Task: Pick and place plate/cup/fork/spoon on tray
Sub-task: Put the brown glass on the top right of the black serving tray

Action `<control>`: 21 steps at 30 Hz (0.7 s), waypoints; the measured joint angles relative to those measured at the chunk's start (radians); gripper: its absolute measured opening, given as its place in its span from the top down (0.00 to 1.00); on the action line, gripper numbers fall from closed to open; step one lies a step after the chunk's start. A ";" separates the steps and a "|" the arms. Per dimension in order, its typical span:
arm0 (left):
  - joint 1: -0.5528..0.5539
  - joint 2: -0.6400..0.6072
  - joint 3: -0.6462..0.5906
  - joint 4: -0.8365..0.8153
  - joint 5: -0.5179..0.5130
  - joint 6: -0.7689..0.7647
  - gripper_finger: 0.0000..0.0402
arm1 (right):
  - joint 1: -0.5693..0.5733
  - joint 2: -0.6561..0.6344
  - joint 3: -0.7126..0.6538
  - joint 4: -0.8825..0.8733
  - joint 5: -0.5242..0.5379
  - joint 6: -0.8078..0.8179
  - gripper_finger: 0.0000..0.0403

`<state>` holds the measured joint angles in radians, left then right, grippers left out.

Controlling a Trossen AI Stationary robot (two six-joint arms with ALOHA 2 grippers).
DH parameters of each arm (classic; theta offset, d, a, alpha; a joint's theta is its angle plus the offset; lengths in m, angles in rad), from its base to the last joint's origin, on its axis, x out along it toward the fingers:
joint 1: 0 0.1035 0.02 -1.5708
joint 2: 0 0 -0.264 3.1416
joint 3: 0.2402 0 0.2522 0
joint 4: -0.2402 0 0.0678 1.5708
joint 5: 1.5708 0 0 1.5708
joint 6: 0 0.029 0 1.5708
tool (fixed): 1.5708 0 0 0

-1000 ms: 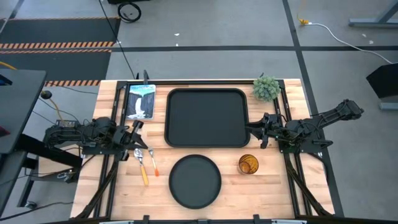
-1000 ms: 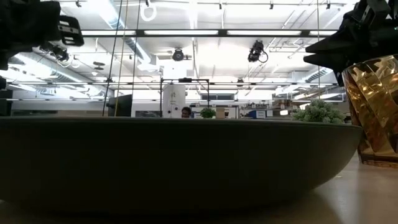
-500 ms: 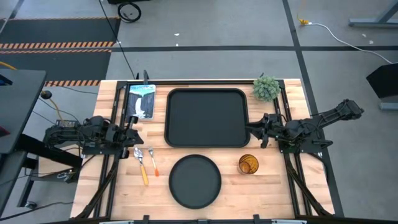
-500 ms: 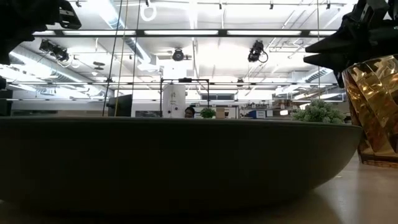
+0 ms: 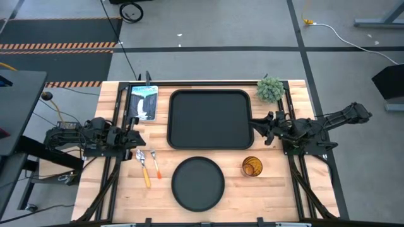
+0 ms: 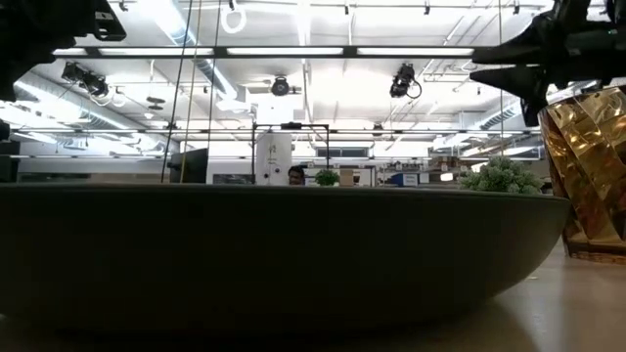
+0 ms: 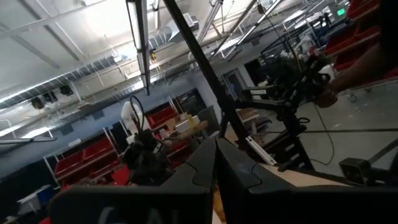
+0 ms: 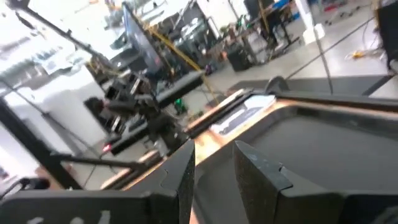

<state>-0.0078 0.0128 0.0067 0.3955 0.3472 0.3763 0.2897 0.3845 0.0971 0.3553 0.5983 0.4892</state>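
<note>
The black tray (image 5: pixel 210 120) lies at the table's middle, far side. The round black plate (image 5: pixel 198 183) lies near of it and fills the low view (image 6: pixel 274 254). The amber cup (image 5: pixel 252 166) stands upright right of the plate, also in the low view (image 6: pixel 587 176). The spoon (image 5: pixel 143 165) and fork (image 5: pixel 154 162), both orange-handled, lie side by side left of the plate. My left gripper (image 5: pixel 134 134) is shut and empty, above the table just far of the utensils, tipped upward (image 7: pixel 216 146). My right gripper (image 5: pixel 255 126) is open and empty at the tray's right rim (image 8: pixel 214 152).
A small green potted plant (image 5: pixel 270 89) stands at the tray's far right corner, seen also in the low view (image 6: pixel 504 176). A printed card (image 5: pixel 144 102) lies left of the tray. Black frame rails run along both table sides. Bare wood shows right of the cup.
My left gripper has risen a little and shifted slightly toward the far edge. My right gripper has shifted slightly toward the far edge along the tray's right rim and risen a little. Plate, cup, fork, spoon and tray have stayed put.
</note>
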 joint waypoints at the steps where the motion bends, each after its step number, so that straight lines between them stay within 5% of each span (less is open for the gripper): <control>1: 0.000 0.000 0.000 -0.002 -0.007 -0.002 0.95 | 0.013 0.014 0.015 -0.026 -0.005 0.002 0.71; 16: 0.000 0.000 0.000 -0.018 -0.313 -0.288 0.95 | 0.142 0.288 0.391 -0.777 -0.133 -0.013 0.71; 21: -0.001 0.000 0.000 -0.018 -0.336 -0.352 0.91 | 0.136 0.392 0.511 -0.904 -0.205 -0.054 0.71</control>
<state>-0.0090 0.0128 0.0067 0.3771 0.0109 0.0242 0.4261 0.7764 0.6078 -0.5491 0.3936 0.4352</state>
